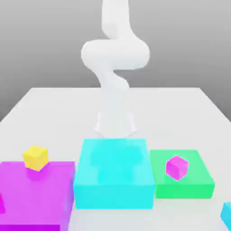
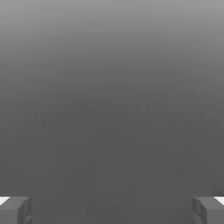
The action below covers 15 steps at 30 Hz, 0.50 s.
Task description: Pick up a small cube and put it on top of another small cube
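A small cyan cube (image 1: 227, 215) sits at the exterior view's lower right corner, cut off by the frame edge. On a flat magenta block (image 1: 31, 194) at the left rests a small yellow cube (image 1: 35, 158). A small magenta cube (image 1: 176, 167) lies on a green block (image 1: 194, 180) at the right. In the hand view my gripper (image 2: 112, 210) is open, its two grey fingertips (image 2: 15, 210) far apart, with nothing between them and only plain grey background beyond.
A large cyan block (image 1: 113, 173) stands in the middle, between the magenta and green blocks. Behind it the white arm (image 1: 115, 58) rises from its base (image 1: 115, 126) on the pale table (image 1: 54, 108).
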Each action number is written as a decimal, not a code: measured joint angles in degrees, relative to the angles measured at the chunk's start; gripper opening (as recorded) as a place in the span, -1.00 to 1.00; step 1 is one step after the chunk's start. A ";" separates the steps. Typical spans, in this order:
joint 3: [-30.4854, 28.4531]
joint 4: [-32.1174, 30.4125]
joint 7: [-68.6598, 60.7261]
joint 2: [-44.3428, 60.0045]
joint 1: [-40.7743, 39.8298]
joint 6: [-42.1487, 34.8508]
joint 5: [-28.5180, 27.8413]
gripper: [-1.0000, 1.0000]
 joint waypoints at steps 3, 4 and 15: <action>1.19 0.76 1.10 6.53 1.64 1.47 1.82 0.00; 1.67 1.00 1.51 8.63 2.12 1.94 2.33 0.00; 8.80 3.63 9.12 31.41 6.53 7.20 3.54 0.00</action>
